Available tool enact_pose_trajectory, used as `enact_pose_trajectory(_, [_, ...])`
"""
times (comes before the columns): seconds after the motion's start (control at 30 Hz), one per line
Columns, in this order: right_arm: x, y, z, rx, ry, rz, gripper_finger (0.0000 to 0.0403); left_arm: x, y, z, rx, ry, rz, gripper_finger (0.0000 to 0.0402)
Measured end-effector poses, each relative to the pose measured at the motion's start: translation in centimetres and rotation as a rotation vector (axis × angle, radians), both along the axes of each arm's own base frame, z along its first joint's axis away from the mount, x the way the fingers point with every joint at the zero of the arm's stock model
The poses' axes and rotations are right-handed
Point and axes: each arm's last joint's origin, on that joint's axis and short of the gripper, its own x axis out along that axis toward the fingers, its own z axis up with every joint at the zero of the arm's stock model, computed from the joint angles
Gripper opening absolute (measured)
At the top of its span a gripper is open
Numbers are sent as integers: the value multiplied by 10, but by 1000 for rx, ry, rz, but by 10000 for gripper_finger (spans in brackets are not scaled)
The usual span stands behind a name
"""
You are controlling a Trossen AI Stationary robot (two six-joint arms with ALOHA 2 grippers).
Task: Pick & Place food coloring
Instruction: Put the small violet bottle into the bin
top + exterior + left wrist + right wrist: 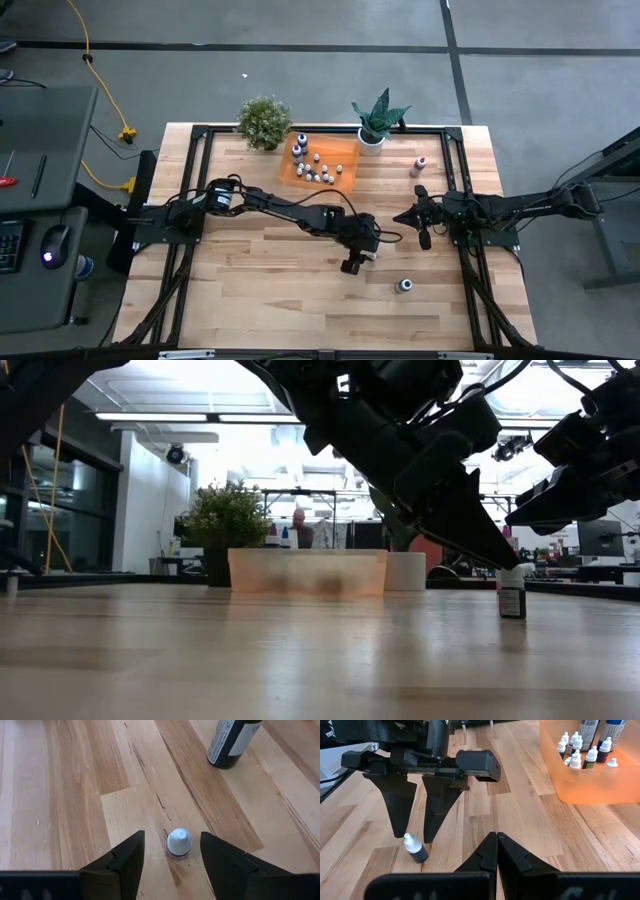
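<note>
Bottle of food coloring (178, 843), tiny, white-capped with a dark body, stands upright on the wooden table (250, 290), roughly mid-table toward the front. It sits between the two fingers of the left gripper (172, 855). Fingers are spread moderately wide, one on each side of the cap, with a visible gap on both sides (no contact seen in the left wrist view). In the right wrist view the same bottle (415, 849) stands at the tips of the left gripper (412, 837), just beside one fingertip; the gripper holds nothing.

Second bottle (232, 740), larger, dark with a white label, stands upright well apart from the first, farther along the boards; it shows in the high view near the front right (404, 286). A pink bottle (421, 165) stands alone near the right rear.

Orange tray (345, 180) at the rear centre holds the other bottles (577, 752), mostly white-capped, a few taller with blue or dark bodies. Two potted plants flank it: bushy plant (264, 122) on the left, spiky plant in white pot (376, 122) on the right.

Right gripper (496, 837) hovers right of centre, fingers pressed together and empty, pointed toward the left gripper.

Open room: bare boards all around the bottle, front and left of table unoccupied. A person shows in the room behind, in the low view (blurred).
</note>
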Motion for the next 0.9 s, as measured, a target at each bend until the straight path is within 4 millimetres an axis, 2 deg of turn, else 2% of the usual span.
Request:
enact_pose_trajectory(0.3, [0,0,0,0,0,0,0,0,0,-1,-12,11,-9,186])
enact_pose_trajectory(0.43, [0,0,0,0,0,0,0,0,0,-12,-11,41,-4,186])
enact_pose_trajectory(0.67, [0,0,0,0,0,0,0,3,-1,-17,-26,26,12,186])
enact_pose_trajectory(0.9, [0,0,0,0,0,0,0,4,-1,-14,-42,10,13,186])
